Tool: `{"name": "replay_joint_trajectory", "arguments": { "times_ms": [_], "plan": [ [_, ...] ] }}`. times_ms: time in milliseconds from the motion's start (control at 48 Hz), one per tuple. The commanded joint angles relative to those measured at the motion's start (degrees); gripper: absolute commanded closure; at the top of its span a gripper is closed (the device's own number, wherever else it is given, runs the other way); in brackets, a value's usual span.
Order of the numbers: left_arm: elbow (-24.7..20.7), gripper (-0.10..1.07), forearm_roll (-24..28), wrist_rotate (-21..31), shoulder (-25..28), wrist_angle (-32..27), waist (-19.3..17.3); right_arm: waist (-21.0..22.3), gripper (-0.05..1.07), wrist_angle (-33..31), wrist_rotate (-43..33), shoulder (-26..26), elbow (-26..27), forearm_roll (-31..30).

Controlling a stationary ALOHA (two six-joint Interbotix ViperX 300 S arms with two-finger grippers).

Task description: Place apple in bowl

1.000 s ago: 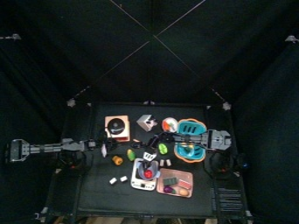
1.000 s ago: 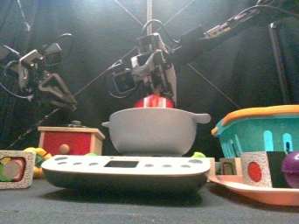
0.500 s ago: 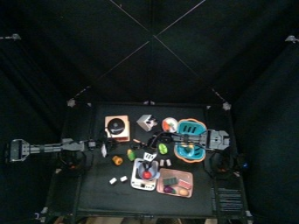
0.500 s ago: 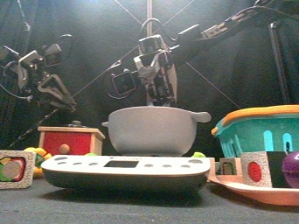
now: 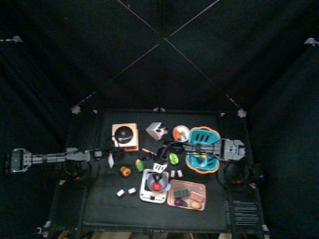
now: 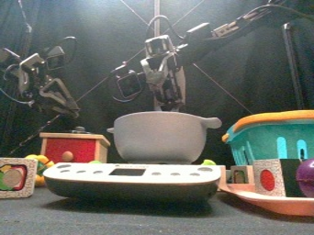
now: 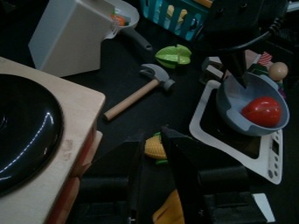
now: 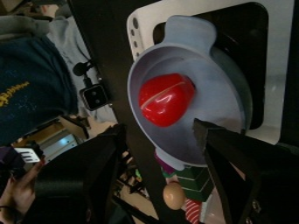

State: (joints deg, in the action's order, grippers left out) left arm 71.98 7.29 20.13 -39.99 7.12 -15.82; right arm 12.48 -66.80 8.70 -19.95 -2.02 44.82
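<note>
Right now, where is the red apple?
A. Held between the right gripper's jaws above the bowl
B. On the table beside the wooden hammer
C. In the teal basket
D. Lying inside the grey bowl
D: the right wrist view shows the apple lying inside the grey bowl, with the right gripper open above it and holding nothing; the left wrist view also shows the apple in the bowl.

Top looks straight down, front level and near; wrists share the bowl (image 8: pixel 187 87).
</note>
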Motion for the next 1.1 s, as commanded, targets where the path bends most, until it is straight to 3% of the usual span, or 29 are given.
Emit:
{"name": "replay_joint_trajectory", "arguments": {
  "times_ms": [0, 417, 625, 1083],
  "plan": [
    [-0.70, 0.31, -0.09, 0.00, 0.09, 0.18, -0.18, -0.18, 0.09, 0.44, 0.18, 3.43, 0.09, 0.09],
    [-0.97, 0.31, -0.70, 0.18, -1.67, 0.18, 0.26, -0.97, 0.09, 3.69, 0.35, 4.22, -0.97, -2.37],
    [-0.18, 0.31, -1.76, 0.09, -1.67, 0.09, 0.26, -1.85, 0.09, 10.55, 0.88, 5.71, -4.31, -3.16],
    [-0.70, 0.31, -3.69, 0.35, -1.67, 0.09, 2.55, -1.32, 0.09, 18.37, 0.26, 19.16, -14.94, -3.34]
  ]
}}
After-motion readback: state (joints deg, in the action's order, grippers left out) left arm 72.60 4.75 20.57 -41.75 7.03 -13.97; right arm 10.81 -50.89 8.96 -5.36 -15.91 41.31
